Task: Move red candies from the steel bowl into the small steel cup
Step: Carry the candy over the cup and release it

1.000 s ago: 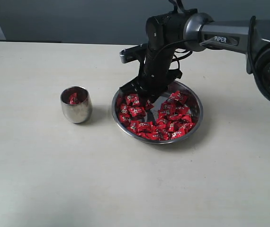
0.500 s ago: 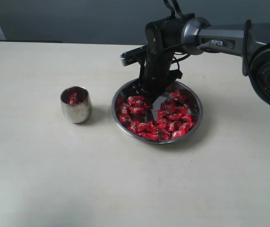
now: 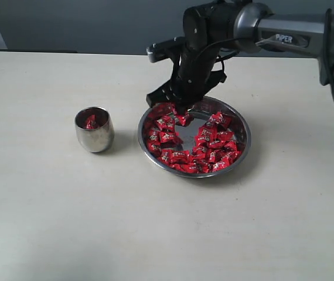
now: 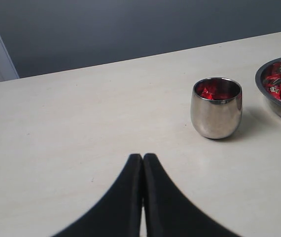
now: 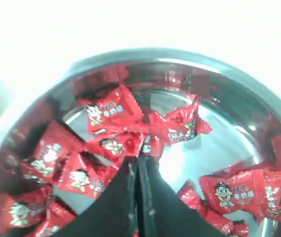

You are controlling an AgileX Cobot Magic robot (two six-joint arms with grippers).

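Note:
The steel bowl holds many red candies and stands right of the small steel cup, which has a few red candies inside. My right gripper hangs just above the bowl's far left part, shut on a red candy. In the right wrist view its black fingertips pinch the wrapper of that candy over the bowl. My left gripper is shut and empty above bare table, short of the cup; the bowl's rim shows at the edge.
The pale table spreads wide around both vessels. A dark wall runs behind the table's far edge. The right arm reaches in from the upper right above the table.
The right gripper closed among the candies and rose a little out of the bowl with one candy pinched at its tips. Cup and bowl have stayed put.

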